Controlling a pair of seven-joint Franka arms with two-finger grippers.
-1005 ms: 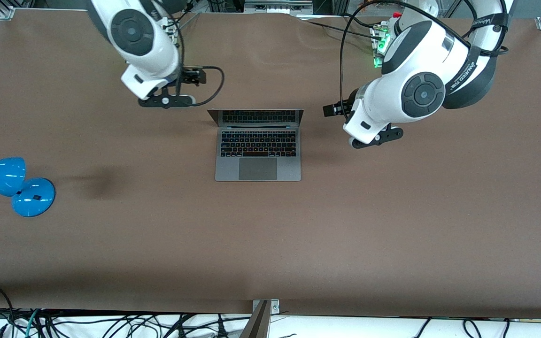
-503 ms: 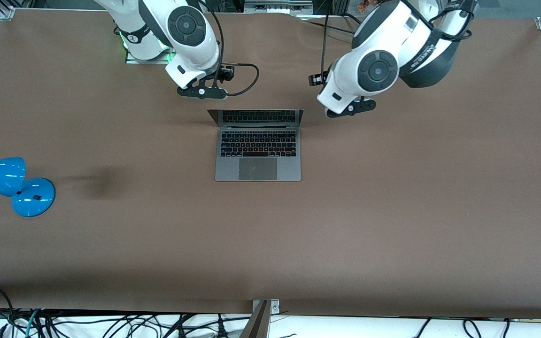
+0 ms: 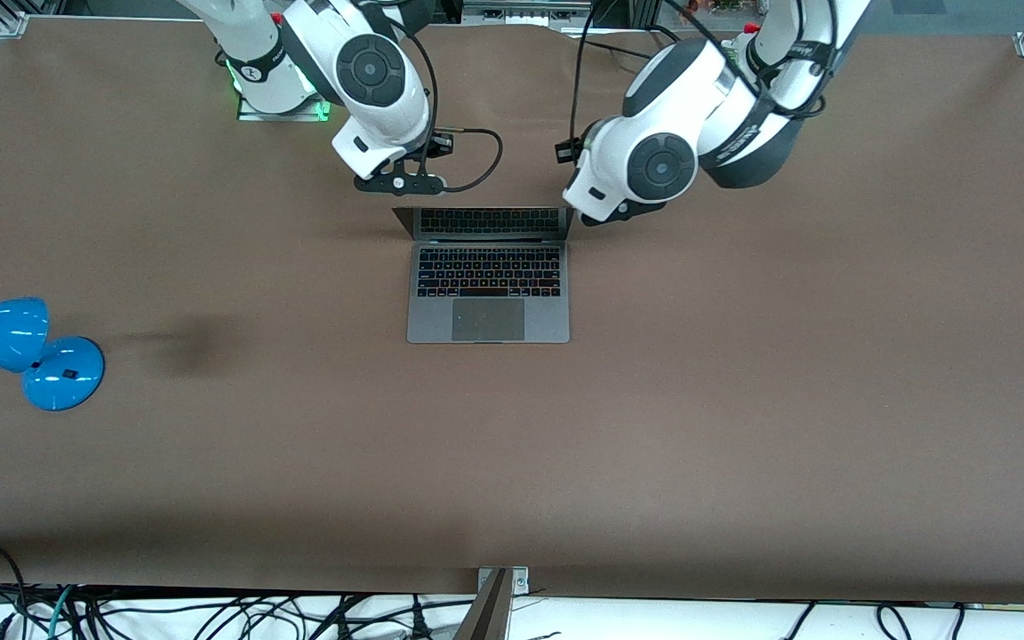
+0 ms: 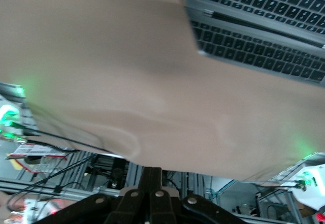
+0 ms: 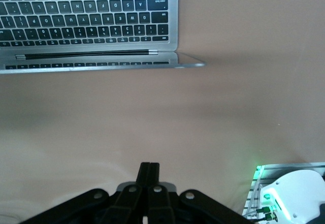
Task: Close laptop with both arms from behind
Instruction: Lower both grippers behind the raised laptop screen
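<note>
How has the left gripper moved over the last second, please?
Yes. The left gripper has swung in toward the laptop, now shut above the table just past the lid's corner at the left arm's end.

We see the left arm point(image 3: 725, 116) bent down from its base, its claw point(image 4: 151, 179) pinched shut with nothing between the fingers. The right arm point(image 3: 334, 53) mirrors it, its claw point(image 5: 149, 174) likewise closed and empty, both poised well above the counter point(image 3: 743, 400).

blue desk lamp point(image 3: 23, 348), brown table point(image 3: 743, 400), cables point(image 3: 210, 613)
</note>
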